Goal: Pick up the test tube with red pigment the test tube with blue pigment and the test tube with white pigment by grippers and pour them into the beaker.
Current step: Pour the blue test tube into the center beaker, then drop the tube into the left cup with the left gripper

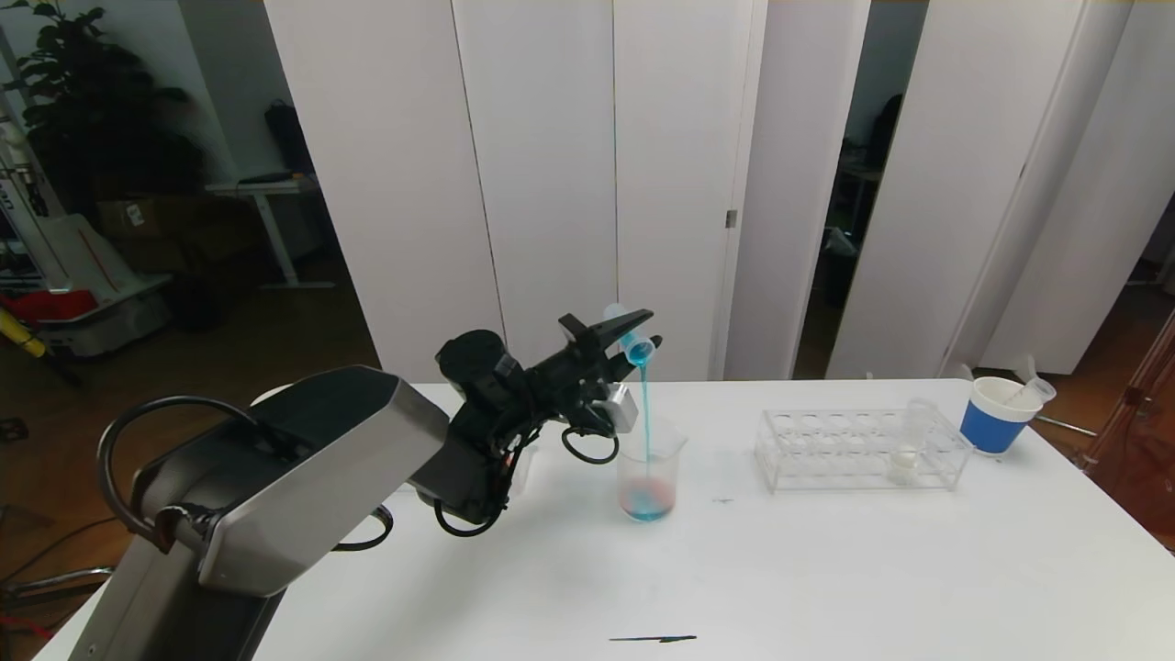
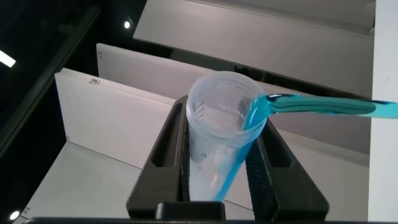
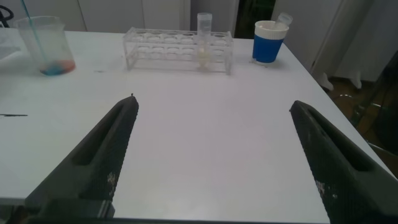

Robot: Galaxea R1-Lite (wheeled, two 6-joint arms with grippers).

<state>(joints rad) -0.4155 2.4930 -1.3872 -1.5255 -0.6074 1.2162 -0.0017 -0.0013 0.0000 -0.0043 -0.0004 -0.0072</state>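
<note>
My left gripper [image 1: 624, 332] is shut on the test tube with blue pigment [image 1: 633, 341] and holds it tipped above the beaker [image 1: 650, 470]. A thin cyan stream falls from the tube's mouth into the beaker, which holds red and blue liquid at its bottom. In the left wrist view the tube [image 2: 221, 134] sits between the black fingers [image 2: 165, 155] with blue liquid running out. The test tube with white pigment [image 1: 907, 450] stands upright in the clear rack [image 1: 858, 450]. My right gripper [image 3: 211, 112] is open and empty above the table, out of the head view.
A blue-and-white paper cup [image 1: 999, 415] with an empty tube in it stands at the far right, beyond the rack. A dark streak [image 1: 654, 638] lies near the table's front edge. The beaker [image 3: 43, 45], rack [image 3: 177, 48] and cup [image 3: 268, 40] show in the right wrist view.
</note>
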